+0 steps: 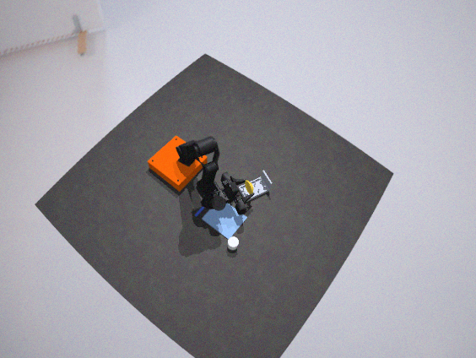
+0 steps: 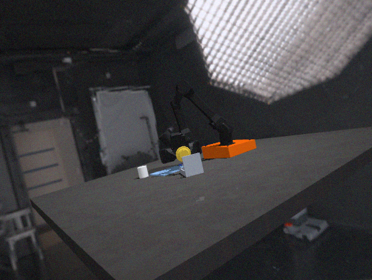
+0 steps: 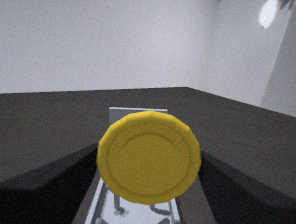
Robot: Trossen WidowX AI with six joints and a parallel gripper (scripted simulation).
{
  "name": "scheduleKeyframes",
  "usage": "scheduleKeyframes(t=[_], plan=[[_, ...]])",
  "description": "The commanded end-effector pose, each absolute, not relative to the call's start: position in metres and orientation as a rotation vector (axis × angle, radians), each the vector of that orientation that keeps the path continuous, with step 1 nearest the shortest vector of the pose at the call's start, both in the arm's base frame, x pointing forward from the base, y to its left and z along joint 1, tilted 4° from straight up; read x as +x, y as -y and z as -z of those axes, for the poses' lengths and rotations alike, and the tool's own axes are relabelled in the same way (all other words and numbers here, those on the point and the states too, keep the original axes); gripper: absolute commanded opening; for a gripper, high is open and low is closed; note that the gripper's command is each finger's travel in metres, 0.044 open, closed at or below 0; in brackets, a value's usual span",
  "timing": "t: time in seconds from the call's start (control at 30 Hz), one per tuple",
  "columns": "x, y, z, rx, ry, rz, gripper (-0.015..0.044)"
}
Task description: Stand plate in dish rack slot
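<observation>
The yellow round plate (image 1: 249,187) (image 2: 183,153) (image 3: 149,160) stands nearly upright in the air, its face toward the wrist camera. My gripper (image 1: 248,188) (image 2: 182,154) (image 3: 148,153) is shut on the plate, one finger at each side edge. The pale grey dish rack (image 1: 262,188) (image 2: 192,165) (image 3: 135,208) sits on the table, with a tall panel at its far end. The plate appears above the rack's near part in the wrist view and hides much of it. How far its lower edge is above the rails cannot be told.
A light blue flat sheet (image 1: 225,225) (image 2: 163,172) lies beside the rack, under the arm. A small dark blue object (image 1: 199,211) lies at its edge. A white cylinder (image 1: 233,242) (image 2: 142,172) stands at the sheet's far corner. The arm's orange base (image 1: 169,162) (image 2: 216,151) is behind.
</observation>
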State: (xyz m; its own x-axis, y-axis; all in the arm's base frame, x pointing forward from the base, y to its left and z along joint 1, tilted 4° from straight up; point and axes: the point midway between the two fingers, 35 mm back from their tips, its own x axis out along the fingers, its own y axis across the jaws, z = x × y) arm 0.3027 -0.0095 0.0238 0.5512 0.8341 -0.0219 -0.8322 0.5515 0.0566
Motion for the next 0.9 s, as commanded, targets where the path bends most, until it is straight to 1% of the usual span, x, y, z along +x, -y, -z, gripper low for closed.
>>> scheduleKeyframes(t=[0.0, 0.4, 0.57, 0.87], plan=[[0.301, 0.006, -0.019, 0.06, -0.062, -0.984, 0.0], [0.3, -0.003, -0.015, 0.08, -0.07, -0.986, 0.0], [0.3, -0.005, 0.005, 0.078, -0.076, -0.989, 0.0], [0.298, -0.005, 0.0, 0.09, -0.08, -0.992, 0.0]])
